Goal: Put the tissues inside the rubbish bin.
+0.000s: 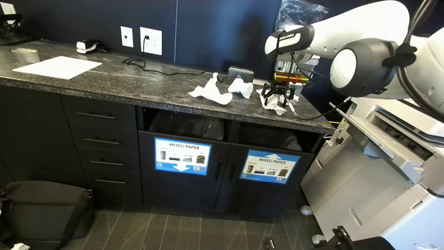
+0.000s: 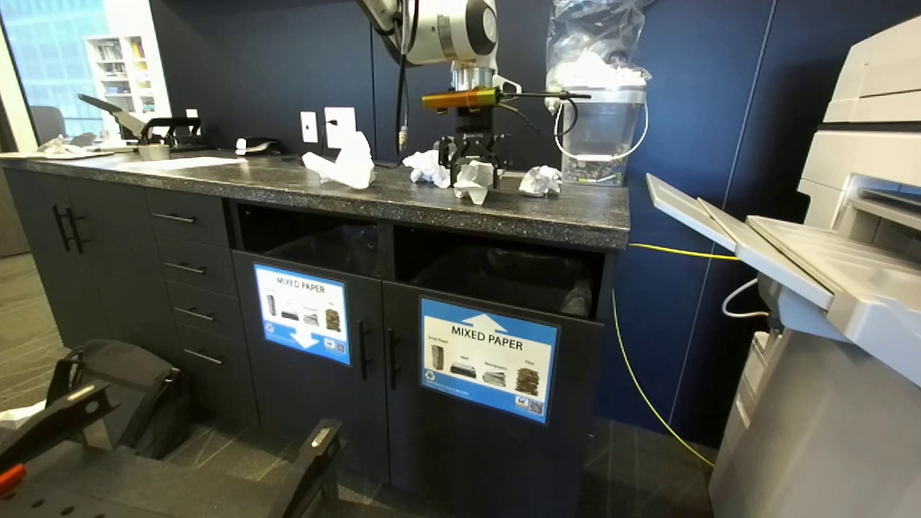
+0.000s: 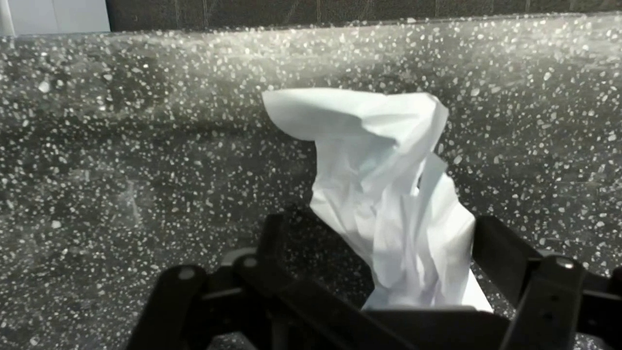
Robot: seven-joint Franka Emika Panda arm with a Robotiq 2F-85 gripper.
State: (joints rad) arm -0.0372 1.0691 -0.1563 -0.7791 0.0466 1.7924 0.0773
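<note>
Grasp step, likely — black two-finger gripper (image 3: 380, 226) low, jaws spread either side of a crumpled white paper tissue (image 3: 396, 204) on the speckled dark countertop (image 3: 146, 184); three similar wads (image 2: 540, 181) nearby. Next: close, lift, carry over — clear, bag-lined rubbish bin on the counter.

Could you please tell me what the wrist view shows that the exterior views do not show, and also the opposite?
Only the wrist view: from above, a strip of bare counter between one tissue and one finger; the tissue lies close to the other finger.
Only the exterior views: the two bins with blue labels, other tissues, the wall socket and the black bag.
Shared: the same tissue at the open gripper, the counter and the floor.
</note>
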